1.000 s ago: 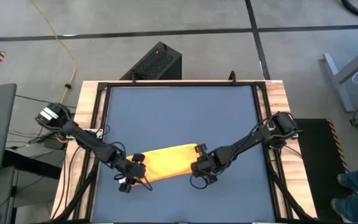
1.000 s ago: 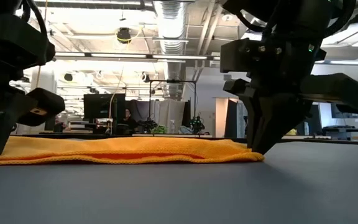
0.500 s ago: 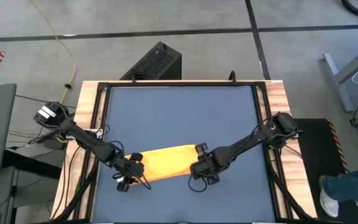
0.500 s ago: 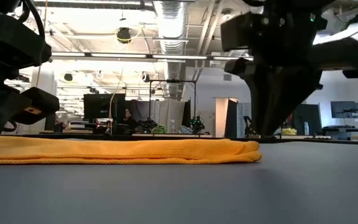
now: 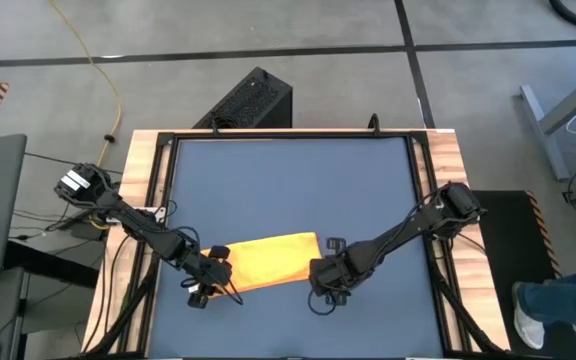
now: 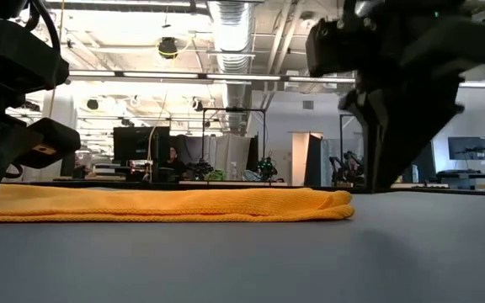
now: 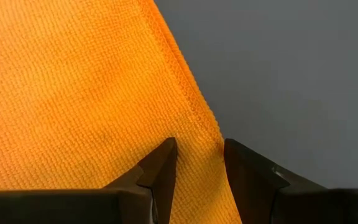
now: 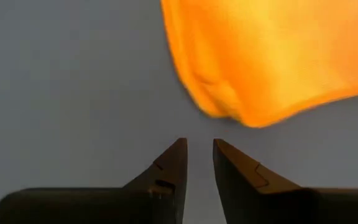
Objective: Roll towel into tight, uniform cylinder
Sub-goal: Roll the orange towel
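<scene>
Partly hidden, left hand (image 7: 197, 155) is part open at the towel (image 5: 266, 258) edge; right hand (image 8: 199, 158) narrow, empty.

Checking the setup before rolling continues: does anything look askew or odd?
Only slightly: the towel lies angled across the mat, its end by the right gripper bunched. Left gripper is part open at its edge.

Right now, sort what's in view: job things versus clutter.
Job: towel, flat on the mat; left gripper part open at its edge; right gripper off its other end, holding nothing.
Clutter: black box, yellow cable, both on the floor.
</scene>
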Robot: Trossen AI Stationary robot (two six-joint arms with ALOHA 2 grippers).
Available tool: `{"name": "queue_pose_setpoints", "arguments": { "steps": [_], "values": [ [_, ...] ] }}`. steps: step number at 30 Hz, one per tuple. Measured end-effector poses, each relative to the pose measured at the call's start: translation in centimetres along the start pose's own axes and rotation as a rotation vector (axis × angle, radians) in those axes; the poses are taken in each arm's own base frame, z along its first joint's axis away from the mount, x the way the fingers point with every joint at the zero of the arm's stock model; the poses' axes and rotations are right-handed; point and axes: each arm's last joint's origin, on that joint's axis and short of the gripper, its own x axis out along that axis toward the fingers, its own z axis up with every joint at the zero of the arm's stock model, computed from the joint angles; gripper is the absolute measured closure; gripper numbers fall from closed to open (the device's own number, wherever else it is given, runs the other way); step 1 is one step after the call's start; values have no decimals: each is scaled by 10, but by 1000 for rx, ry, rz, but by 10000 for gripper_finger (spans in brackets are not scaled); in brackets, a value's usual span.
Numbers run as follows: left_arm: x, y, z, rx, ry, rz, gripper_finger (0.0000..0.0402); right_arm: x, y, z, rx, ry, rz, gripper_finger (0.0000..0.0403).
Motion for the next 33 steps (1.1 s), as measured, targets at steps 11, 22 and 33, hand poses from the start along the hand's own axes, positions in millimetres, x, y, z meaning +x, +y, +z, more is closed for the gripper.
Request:
{"name": "queue_pose_setpoints", "arguments": {
  "steps": [11, 22, 33],
  "values": [
    [0, 0, 0, 6, -5, 8, 274, -6, -20, -30, 82, -267, -11, 298],
    [0, 0, 1, 7, -15, 1, 274, 15, -64, -8, 161, -487, -29, 323],
    [0, 0, -1, 0, 7, -3, 274, 59, -92, -5, 210, -374, -86, 326]
  ]
}}
